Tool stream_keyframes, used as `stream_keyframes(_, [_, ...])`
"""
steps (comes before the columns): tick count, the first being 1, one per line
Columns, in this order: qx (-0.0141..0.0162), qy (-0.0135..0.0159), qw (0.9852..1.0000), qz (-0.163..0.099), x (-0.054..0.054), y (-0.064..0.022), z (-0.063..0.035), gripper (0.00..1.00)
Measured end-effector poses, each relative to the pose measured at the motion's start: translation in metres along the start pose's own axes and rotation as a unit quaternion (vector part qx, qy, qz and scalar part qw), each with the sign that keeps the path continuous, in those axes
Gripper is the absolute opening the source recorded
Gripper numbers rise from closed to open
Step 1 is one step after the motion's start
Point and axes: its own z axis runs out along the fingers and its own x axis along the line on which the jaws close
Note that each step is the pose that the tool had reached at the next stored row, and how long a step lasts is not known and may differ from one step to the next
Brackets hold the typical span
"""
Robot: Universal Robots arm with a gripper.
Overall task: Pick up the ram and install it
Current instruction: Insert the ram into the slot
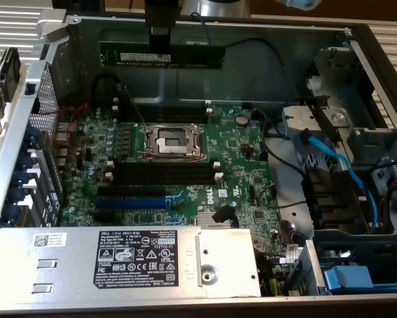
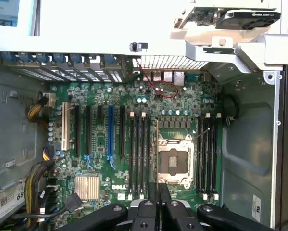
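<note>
The claw (image 1: 160, 41), nearly closed, pinched the ram (image 1: 191, 57) mid-length, seemingly for balance, holding it level above the memory slots (image 1: 162, 173) below.

Bright, even light; washed-out white glare.
</note>
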Motion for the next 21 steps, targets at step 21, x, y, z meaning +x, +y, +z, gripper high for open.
stream_keyframes(21, [-0.0002, -0.0001, 1.0000, 0.000, 0.003, -0.0024, 0.0147, 0.12])
